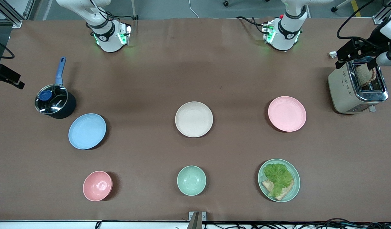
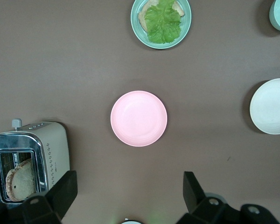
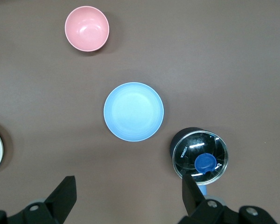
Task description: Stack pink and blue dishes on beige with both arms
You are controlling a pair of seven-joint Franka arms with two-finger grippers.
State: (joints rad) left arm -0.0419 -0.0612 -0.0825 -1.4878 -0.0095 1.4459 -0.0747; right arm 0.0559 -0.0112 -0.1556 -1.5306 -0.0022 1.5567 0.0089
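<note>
Front view first: three matte plates sit in a loose row across the brown table point(image 1: 195, 63), each with bare cloth all round its rim. Beige plate point(image 1: 194, 119) lies mid-table, nothing on it. Pink plate point(image 1: 287, 113) lies toward the left arm's end, near the toaster point(image 1: 357, 86) but well apart from it. Blue plate point(image 1: 87, 131) lies toward the right arm's end, just beside the lidded pot point(image 1: 55, 101), rim and pot wall close, not touching.

Nearer the camera sit a deep pink bowl point(image 1: 97, 185), a mint bowl point(image 1: 191, 180) and a mint plate point(image 1: 293, 192) carrying ruffled lettuce over bread. Wide open lanes run between this row and the plates.

Left wrist view: left gripper point(image 2: 130, 196) hangs over the table with the pink plate between its dark fingers point(image 2: 63, 191), jaws spread wide and holding nothing. Toaster's chrome top shows a bread slice in the slot.

Right wrist view: right gripper point(image 3: 128, 196) hangs high over the blue plate, jaws likewise wide apart and holding nothing. Pot's glass lid glints, blue knob at centre. All three plates are shallow, round, smooth.
</note>
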